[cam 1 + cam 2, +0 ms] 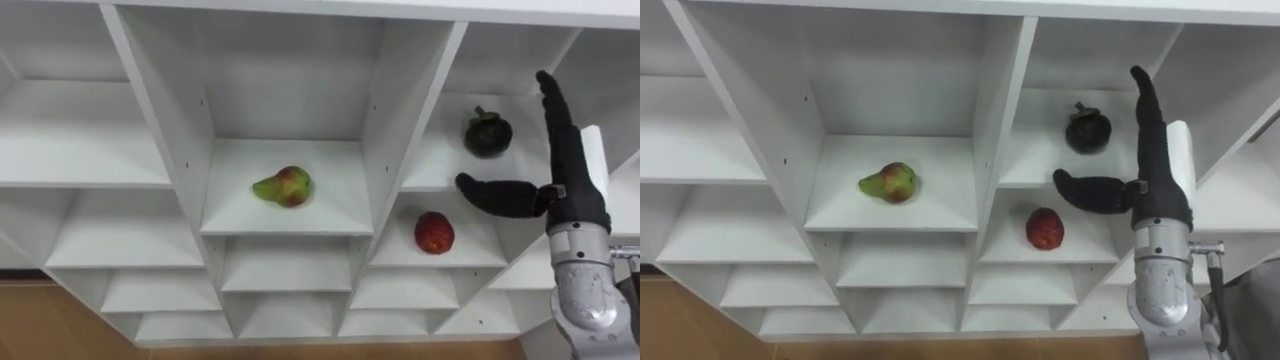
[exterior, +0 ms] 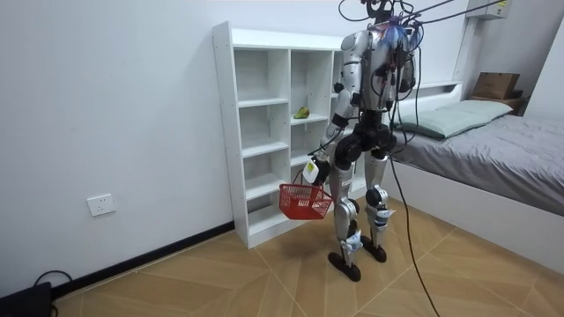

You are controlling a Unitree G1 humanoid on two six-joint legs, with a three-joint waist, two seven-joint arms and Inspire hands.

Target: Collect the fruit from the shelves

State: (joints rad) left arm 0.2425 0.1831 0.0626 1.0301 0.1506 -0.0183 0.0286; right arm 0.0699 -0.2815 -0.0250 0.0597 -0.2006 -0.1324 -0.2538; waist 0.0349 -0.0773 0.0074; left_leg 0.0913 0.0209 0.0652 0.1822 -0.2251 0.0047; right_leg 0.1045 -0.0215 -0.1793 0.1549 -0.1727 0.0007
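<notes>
Mangosteen (image 1: 488, 133) on right shelf (image 1: 438, 168); right hand (image 1: 575, 195) near, fingers straight, empty. Advance level, close round fruit, clear of apple (image 1: 434, 232) below.

White wall (image 2: 115, 106), wood floor (image 2: 220, 282) — grey bed (image 2: 502, 150)

Humanoid body was silver-grey with black joints, right hand (image 1: 572, 195) had black fingers and thumb, white plate lay on its back, forearm was a ribbed silver metal cylinder, dark cables ran up from head and shoulders, feet were black.
</notes>
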